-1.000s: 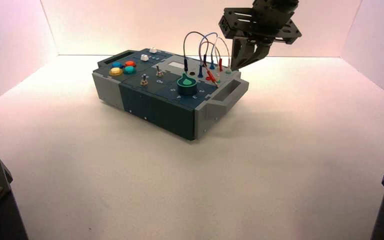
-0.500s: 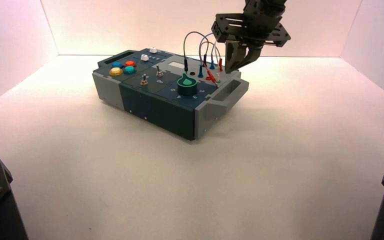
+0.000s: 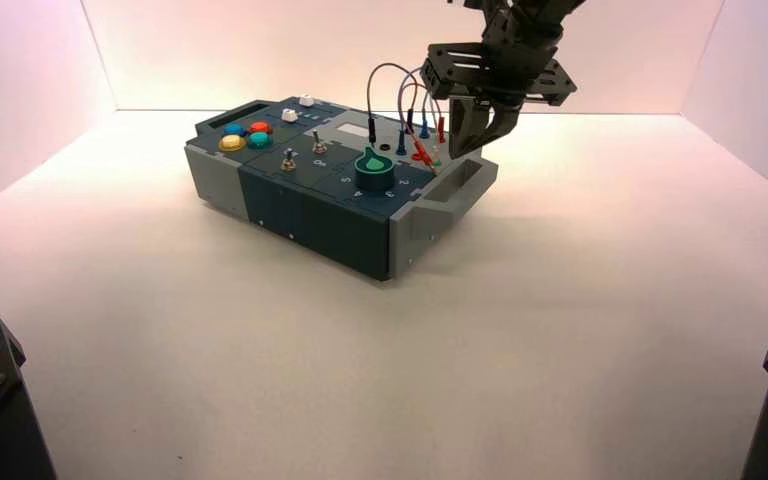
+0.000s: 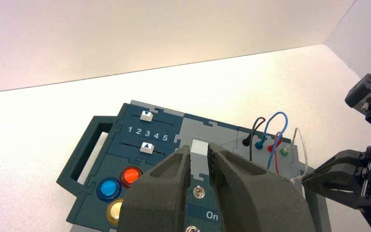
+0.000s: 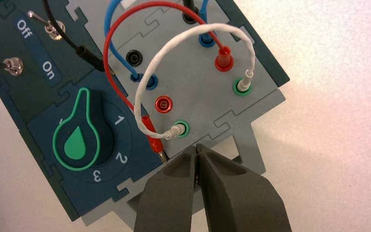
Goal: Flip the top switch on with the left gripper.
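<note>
Since the small silver top toggle switch [image 3: 318,144] stands left of centre in the high frame, on the dark blue and grey control box [image 3: 290,205], the black two-fingered left gripper [image 4: 199,162] should nudge its lever toward "On" with one fingertip. Its jaws are narrowly parted, holding nothing, outside the high frame. The right gripper [image 3: 472,140], pinched closed and empty, hangs by the wire sockets.

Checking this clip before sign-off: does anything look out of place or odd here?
No. The right gripper, fingers shut, hangs by the wire sockets at the box's right end, away from the toggle switches. The left gripper shows only in its own wrist view. The box stands turned at an angle.
</note>
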`<state>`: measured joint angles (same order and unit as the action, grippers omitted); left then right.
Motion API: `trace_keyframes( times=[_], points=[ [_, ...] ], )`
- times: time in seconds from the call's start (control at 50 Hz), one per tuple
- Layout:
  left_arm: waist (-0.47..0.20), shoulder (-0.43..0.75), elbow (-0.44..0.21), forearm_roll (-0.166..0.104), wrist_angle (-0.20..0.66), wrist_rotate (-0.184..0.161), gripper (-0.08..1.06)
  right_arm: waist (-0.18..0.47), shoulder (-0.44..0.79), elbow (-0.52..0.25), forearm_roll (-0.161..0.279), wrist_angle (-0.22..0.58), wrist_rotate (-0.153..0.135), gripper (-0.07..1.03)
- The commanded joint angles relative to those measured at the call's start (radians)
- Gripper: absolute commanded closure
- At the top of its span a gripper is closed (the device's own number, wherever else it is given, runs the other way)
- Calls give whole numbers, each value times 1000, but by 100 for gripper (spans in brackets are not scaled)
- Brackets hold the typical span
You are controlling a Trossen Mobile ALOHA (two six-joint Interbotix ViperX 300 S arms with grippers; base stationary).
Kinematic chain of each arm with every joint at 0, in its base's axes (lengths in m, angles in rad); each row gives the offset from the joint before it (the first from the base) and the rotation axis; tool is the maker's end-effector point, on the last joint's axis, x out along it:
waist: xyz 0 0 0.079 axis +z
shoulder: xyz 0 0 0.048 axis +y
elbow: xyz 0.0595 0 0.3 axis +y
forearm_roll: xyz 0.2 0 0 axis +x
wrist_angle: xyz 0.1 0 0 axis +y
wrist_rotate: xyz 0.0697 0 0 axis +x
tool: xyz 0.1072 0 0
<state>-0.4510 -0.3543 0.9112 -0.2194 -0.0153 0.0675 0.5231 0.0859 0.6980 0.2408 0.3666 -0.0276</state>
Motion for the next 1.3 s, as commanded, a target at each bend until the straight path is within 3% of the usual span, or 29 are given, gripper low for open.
trace_keyframes(
  times=[0.02, 1.3],
  points=[
    [-3, -15, -21, 0, -6, -2, 75, -3, -20, -21, 0, 14, -2, 98],
    [-3, -14, -21, 0, -2, -2, 75, -12, 67, -38, 0, 34, -3, 98]
  ],
)
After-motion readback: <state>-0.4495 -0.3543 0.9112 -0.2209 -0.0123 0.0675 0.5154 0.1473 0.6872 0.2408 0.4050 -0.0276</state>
